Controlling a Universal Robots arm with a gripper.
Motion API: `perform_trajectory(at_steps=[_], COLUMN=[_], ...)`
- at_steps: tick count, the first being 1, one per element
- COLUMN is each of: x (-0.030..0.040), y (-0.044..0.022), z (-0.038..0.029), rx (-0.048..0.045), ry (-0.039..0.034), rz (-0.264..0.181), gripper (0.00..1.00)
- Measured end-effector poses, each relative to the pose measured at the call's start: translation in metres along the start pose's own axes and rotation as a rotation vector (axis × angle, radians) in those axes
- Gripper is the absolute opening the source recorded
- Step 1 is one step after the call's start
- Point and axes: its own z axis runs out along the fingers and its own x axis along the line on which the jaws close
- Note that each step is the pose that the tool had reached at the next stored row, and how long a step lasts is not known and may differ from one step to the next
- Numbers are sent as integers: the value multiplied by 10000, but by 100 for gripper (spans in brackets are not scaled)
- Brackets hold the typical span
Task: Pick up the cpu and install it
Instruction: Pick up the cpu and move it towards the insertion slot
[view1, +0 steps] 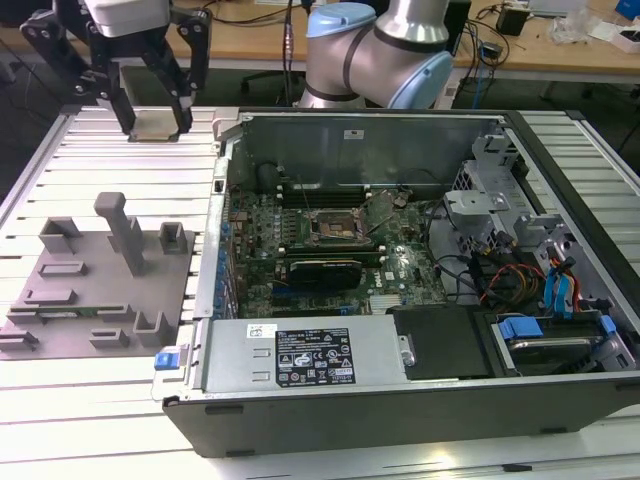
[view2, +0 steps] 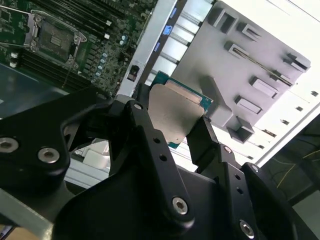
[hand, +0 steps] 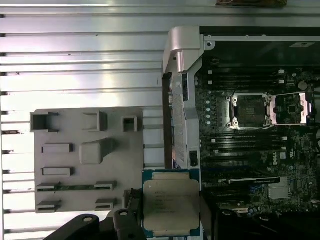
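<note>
The cpu (view1: 155, 117), a flat square chip with a silver top, hangs in the air with my gripper (view1: 155, 128) shut on its two sides. It is at the exterior view's far left, above the slatted table and beyond the grey fixture plate (view1: 100, 270). In both wrist views the cpu (view2: 175, 112) (hand: 171, 205) sits between the black fingers (view2: 142, 125). The motherboard socket (view1: 335, 228) (hand: 248, 111) lies inside the open computer case, with its metal frame swung open and nothing in it. The socket is well off to the exterior view's right of the chip.
The case wall (view1: 215, 230) stands between the fixture plate and the motherboard. The grey plate carries upright posts (view1: 125, 230) and a green memory stick (hand: 75, 187). Drive bays and cables (view1: 520, 260) fill the case's right side. The arm's base (view1: 380, 50) stands behind the case.
</note>
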Motion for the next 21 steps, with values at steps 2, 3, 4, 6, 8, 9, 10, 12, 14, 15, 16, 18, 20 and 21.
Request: perform_trajectory(at_steps=[2,3,4,6,8,9,10,12,14,15,16,18,20,21], x=[-61,-95,-125,-164,-214,-238,-259,-318,-377,-409,-456,-507,-557,-587], y=[2,3,4,6,7,8,9,11,13,14,16,18,20,21], z=[3,5,7,10,13,14,15,19,22,24,27,30,33,35], rx=[1,0,0,0,-1,-1,0,0,1,1,0,0,0,0], ry=[0,1,0,0,-1,0,0,-1,1,1,0,0,0,0], rz=[-1,-1,0,0,0,0,0,-1,0,0,-1,0,0,-1], gripper=[55,55,55,55,55,55,55,55,55,55,55,55,55,55])
